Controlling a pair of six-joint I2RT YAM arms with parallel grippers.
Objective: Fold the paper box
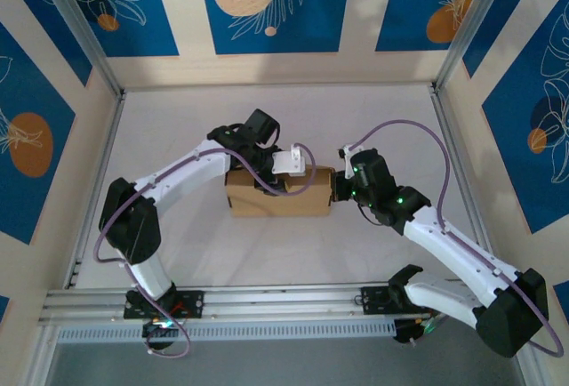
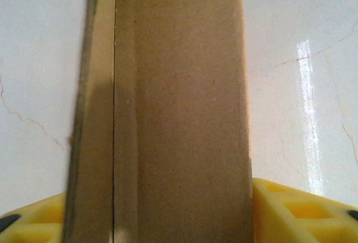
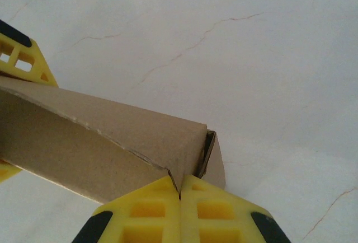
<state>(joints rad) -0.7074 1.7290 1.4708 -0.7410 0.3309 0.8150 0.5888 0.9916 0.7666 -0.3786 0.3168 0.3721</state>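
The box point(image 1: 267, 201) lay mid-table point(image 1: 178, 128). Your left gripper point(image 1: 290, 165), coming in from 9 o'clock, seemed to pinch it across its width. Your right gripper point(image 3: 179, 212), fingers pressed together, butted its 3 o'clock end. You needed to squeeze squarely and pin that end.

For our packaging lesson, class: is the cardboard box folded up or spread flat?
Folded up: the box is a compact block with standing walls and a creased corner.
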